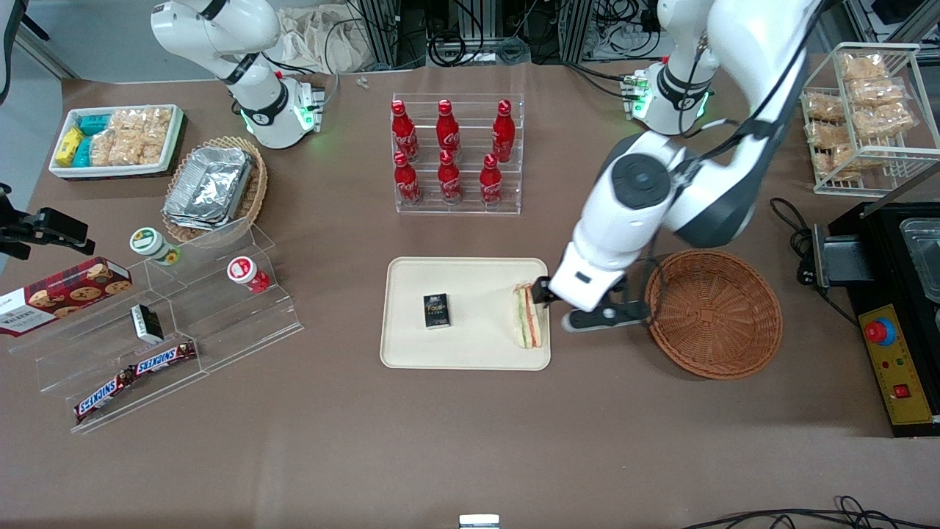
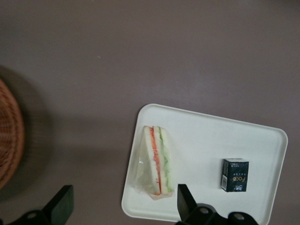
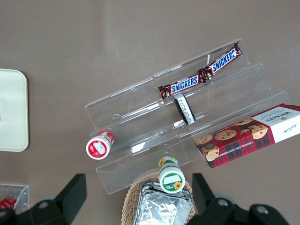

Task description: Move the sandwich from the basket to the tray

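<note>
One sandwich (image 1: 529,317) lies on the tray (image 1: 470,353) at the edge toward the working arm's end of the table, long axis along that short edge, running nearer-to-farther from the front camera. One small dark box (image 1: 436,310) also sits on the tray. Gripper (image 1: 545,292) above the sandwich's farther end, fingers (image 2: 185,201) spread, holding nothing. One basket (image 1: 714,313) beside the tray. Six red bottles (image 1: 449,150) farther back.

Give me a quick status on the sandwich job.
Gripper open, above the tray's basket-side edge. Sandwich lying on tray, released; basket empty. Small dark box on tray, apart from the sandwich.
</note>
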Controlling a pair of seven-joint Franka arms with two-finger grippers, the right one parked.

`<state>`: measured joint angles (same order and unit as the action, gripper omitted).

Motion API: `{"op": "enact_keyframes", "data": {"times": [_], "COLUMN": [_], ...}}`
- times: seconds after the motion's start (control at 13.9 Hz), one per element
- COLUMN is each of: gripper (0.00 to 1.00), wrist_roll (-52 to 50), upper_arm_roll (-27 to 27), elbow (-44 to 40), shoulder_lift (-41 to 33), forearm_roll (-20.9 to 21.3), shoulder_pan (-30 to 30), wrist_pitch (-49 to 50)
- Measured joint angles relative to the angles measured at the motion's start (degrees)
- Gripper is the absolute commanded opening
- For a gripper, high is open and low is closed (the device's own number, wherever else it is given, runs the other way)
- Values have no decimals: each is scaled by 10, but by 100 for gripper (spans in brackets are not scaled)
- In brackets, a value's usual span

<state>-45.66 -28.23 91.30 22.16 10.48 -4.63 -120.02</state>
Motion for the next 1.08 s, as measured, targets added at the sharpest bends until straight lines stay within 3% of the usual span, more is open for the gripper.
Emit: {"op": "enact_keyframes", "data": {"times": [0.29,0.58,1.08], "gripper": [99,99,99], "wrist_roll": [112,204,236], "upper_arm_roll": [3,17,81], "elbow": [-24,-50,-48], "shoulder_lift": [-58,-94,-169], "forearm_roll": [-71,-80,-88], "shoulder_pan": [61,114,113], "wrist_pitch": [120,235,317]}}
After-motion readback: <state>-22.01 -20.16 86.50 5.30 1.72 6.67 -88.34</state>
